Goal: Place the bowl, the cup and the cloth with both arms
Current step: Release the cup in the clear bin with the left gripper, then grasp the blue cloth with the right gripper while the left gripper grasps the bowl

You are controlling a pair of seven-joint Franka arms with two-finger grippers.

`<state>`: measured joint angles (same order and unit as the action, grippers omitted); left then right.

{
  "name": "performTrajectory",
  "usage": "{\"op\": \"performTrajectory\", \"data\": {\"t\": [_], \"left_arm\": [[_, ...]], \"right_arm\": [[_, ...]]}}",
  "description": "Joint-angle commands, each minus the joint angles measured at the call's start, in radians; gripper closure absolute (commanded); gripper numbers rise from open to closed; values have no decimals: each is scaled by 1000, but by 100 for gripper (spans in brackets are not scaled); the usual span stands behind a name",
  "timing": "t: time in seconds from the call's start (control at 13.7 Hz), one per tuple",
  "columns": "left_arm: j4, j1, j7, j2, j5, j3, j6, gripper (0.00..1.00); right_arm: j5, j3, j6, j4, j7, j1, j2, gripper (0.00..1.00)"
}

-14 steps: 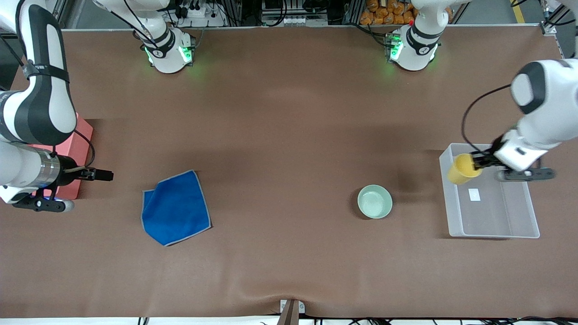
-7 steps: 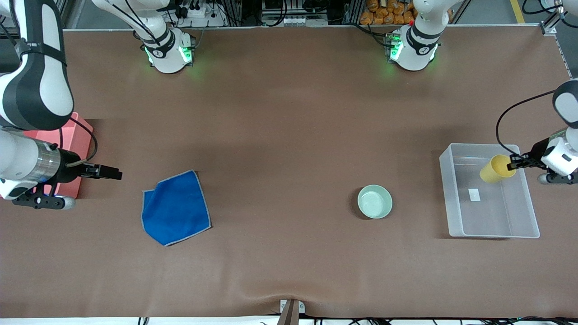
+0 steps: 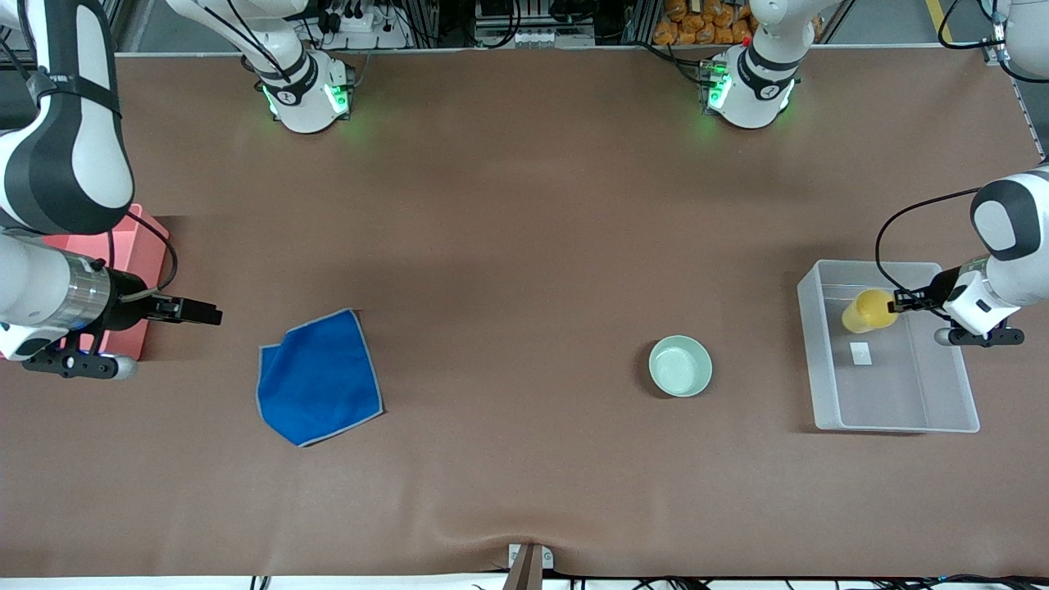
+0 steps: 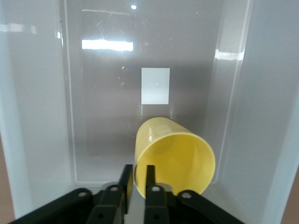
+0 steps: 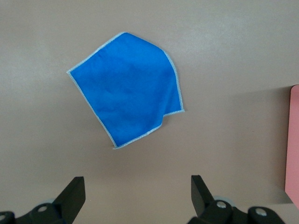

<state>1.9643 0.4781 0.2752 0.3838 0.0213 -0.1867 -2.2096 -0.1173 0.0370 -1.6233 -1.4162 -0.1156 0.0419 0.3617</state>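
Note:
The yellow cup [image 3: 869, 310] lies on its side inside the clear plastic bin [image 3: 893, 424], its mouth facing my left wrist camera [image 4: 175, 158]. My left gripper [image 3: 899, 301] [image 4: 136, 175] is open: its jaws stand a little apart on either side of the cup's rim wall, with a thin gap showing. The mint-green bowl [image 3: 680, 366] sits on the table beside the bin, toward the middle. The blue cloth [image 3: 320, 378] [image 5: 128, 93] lies flat toward the right arm's end. My right gripper [image 3: 199, 313] [image 5: 136, 179] hangs open and empty over bare table beside the cloth.
A pink box [image 3: 143, 254] [image 5: 294, 140] stands at the right arm's end of the table, under that arm. The bin holds a small white label [image 4: 155, 85] on its floor. The brown table [image 3: 524, 246] stretches between the cloth and the bowl.
My left gripper carried the cup from the bin's edge down into the bin, and its jaws have loosened. My right gripper crept slightly toward the cloth, then stopped.

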Motion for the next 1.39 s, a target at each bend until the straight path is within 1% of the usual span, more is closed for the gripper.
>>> {"op": "performTrajectory", "data": {"t": [0.0,0.15,0.22,0.29,0.44,0.58,0.66,0.73,0.8,0.95,1.02,1.09,1.17,1.31], "left_arm": [[-19,8,3,-26,23,-10,11,0],[-21,8,4,-97,23,-17,39,0],[-34,4,3,-130,20,-22,62,0],[-56,-2,1,-144,13,-34,76,0],[-116,-1,4,-138,11,-126,102,0],[-148,-7,-2,-117,9,-236,102,0],[-169,-10,-10,-90,9,-293,102,0],[-201,-19,-13,-44,12,-333,102,0],[-226,-48,-7,10,11,-344,102,0],[-278,-123,-4,126,23,-344,91,0],[-295,-169,-17,168,25,-340,73,0],[-300,-214,-24,202,23,-320,33,0],[-300,-243,-49,216,23,-276,-5,0],[-301,-280,-114,239,25,-232,-27,0]], "right_arm": [[1,6,0,-1,-19,0,9,0],[1,6,-6,-7,-22,-5,43,0],[1,7,-15,-7,-22,-10,77,0],[1,7,-35,-7,-22,-11,113,0],[-2,6,-93,-10,-22,-11,178,0],[-12,6,-159,-10,-24,-1,241,0],[-12,6,-188,-10,-24,7,268,0],[-13,6,-197,-12,-24,4,279,0],[-15,6,-197,-20,-24,6,281,0],[-16,6,-219,-55,-25,13,286,0],[-18,4,-234,-75,-30,15,286,0],[-19,4,-251,-87,-48,15,286,0],[-19,4,-272,-104,-65,12,286,0],[-22,4,-334,-160,-67,9,286,0]]}}
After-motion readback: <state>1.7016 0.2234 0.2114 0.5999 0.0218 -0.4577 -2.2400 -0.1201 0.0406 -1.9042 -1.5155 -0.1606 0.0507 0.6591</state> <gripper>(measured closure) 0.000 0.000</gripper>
